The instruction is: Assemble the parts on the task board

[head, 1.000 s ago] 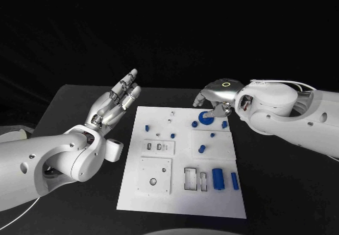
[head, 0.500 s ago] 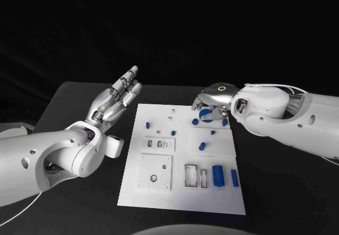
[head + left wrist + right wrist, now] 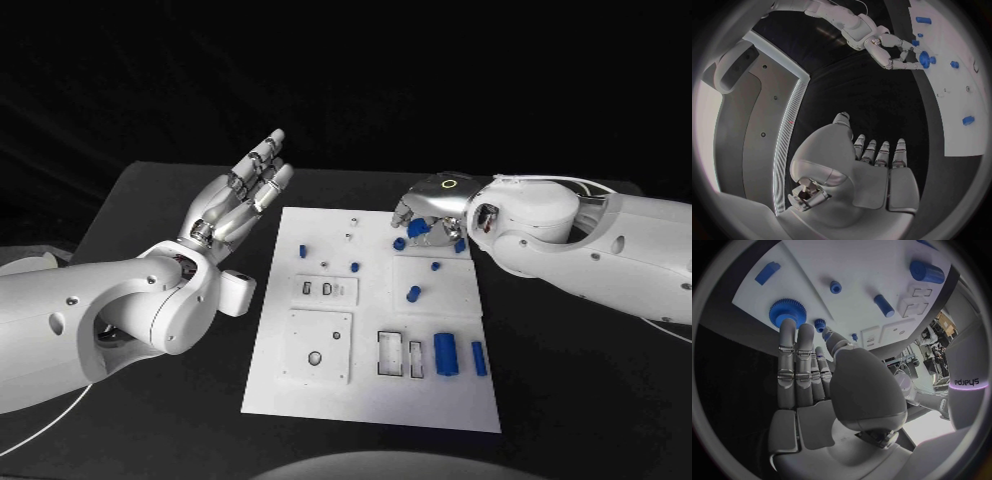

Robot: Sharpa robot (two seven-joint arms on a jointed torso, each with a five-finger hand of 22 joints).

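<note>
At the board's (image 3: 378, 330) far right corner, the right robot hand (image 3: 433, 205) reaches over the large blue gear (image 3: 787, 312), fingers extended but not yet touching its rim, gripping nothing, evidently to seat or turn it. The left robot hand (image 3: 242, 198) hangs open off the board's left edge over the tabletop (image 3: 159, 210), probably kept clear. The right wrist view shows the finger-to-gear gap, which the head view hides behind the hand.

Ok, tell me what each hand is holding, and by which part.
The left hand holds nothing, its fingers stretched out. The right hand's fingertips are near the big blue gear's toothed rim, not yet on it; it holds nothing.
</note>
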